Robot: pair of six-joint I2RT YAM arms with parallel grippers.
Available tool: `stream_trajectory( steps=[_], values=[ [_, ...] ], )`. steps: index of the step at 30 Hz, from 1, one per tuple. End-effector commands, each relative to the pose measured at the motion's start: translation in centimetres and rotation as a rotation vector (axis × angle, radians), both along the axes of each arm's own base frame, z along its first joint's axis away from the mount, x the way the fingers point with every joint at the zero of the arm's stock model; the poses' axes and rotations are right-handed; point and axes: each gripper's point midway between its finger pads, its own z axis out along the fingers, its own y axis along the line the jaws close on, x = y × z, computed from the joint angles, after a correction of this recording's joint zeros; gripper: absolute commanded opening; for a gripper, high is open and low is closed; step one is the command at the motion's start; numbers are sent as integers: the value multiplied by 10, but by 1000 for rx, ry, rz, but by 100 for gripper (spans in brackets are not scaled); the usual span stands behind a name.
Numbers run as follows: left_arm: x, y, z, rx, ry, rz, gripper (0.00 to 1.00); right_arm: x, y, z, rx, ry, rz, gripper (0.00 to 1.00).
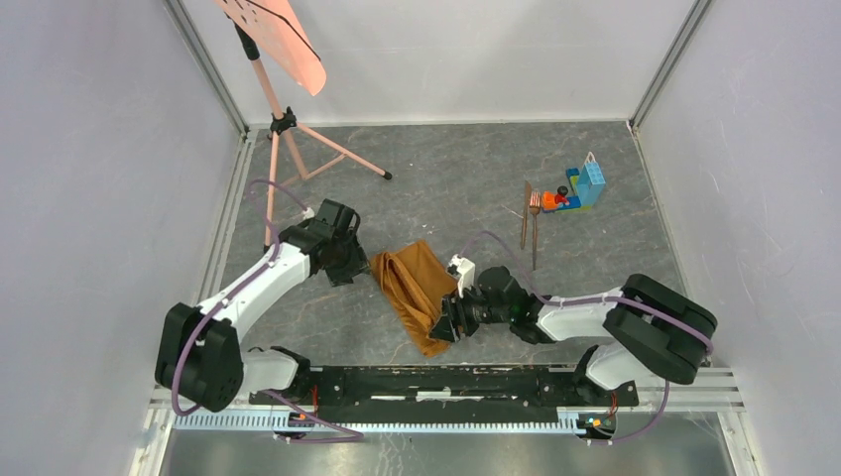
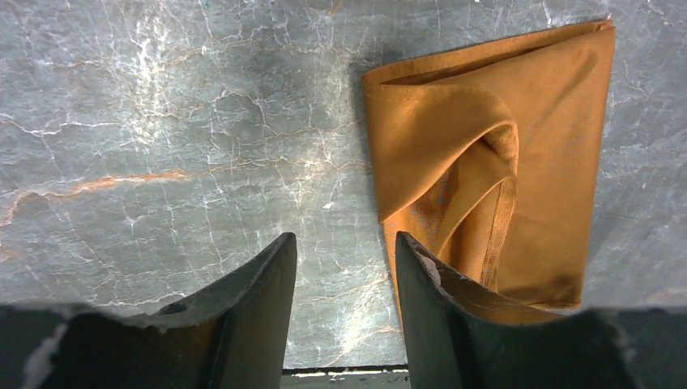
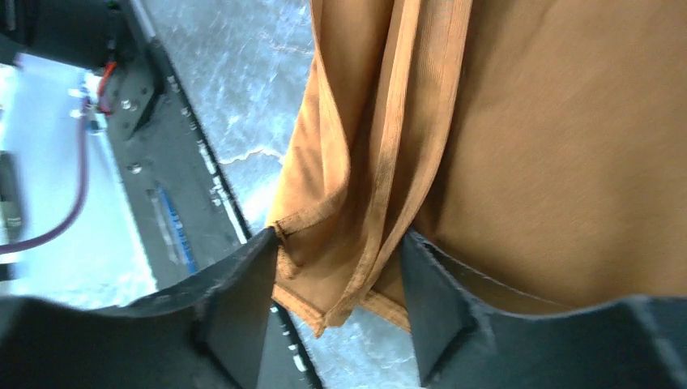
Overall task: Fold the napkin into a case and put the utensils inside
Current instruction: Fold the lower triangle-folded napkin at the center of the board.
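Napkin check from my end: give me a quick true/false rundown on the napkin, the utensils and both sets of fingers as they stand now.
1. The napkin lies folded on the table between the two arms. True.
2. The utensils are tucked inside the napkin. False: they lie well apart from it, beside the toy bricks.
3. The left fingers are clamped on the cloth. False: they stand apart over bare table, with the napkin off to one side.
4. The right fingers stand apart with a napkin edge between them. True.
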Motion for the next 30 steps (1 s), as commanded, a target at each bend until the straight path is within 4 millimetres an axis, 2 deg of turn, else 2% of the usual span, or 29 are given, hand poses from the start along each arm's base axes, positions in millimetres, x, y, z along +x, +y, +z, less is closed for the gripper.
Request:
stream_trajectory(
  steps=[1, 5, 7, 12, 15, 17, 18, 20, 22, 24, 28, 30],
  values=[
    [4, -6, 6, -85, -85, -65, 54, 33, -12, 6, -158, -232, 15, 66],
    [0, -3, 3, -125, -100, -55, 54, 57, -23, 19, -258, -386, -13, 78],
    [0, -6, 3, -159, -107, -66, 55, 67, -20, 27, -277, -434, -20, 81],
    [5, -16, 4, -217, -121, -91, 56, 92, 21, 54, -153, -437, -76, 83],
    [11, -25, 6, -270, -124, -102, 51, 120, 44, 62, -127, -378, -140, 76],
    [15, -29, 6, -295, -118, -105, 49, 127, 55, 62, -95, -310, -113, 71],
    [15, -31, 7, -308, -117, -110, 48, 126, 56, 63, -82, -292, -99, 71],
    [16, -34, 10, -325, -118, -117, 48, 119, 53, 71, -43, -310, -83, 77],
    [17, -35, 11, -333, -130, -115, 48, 122, 47, 75, -18, -319, -119, 83],
    [18, -37, 13, -346, -138, -120, 46, 134, 48, 72, -30, -305, -135, 80],
    [23, -40, 15, -352, -135, -129, 39, 148, 64, 63, 8, -239, -123, 65],
    [24, -41, 14, -353, -130, -131, 36, 155, 66, 60, 12, -238, -133, 61]
  ],
)
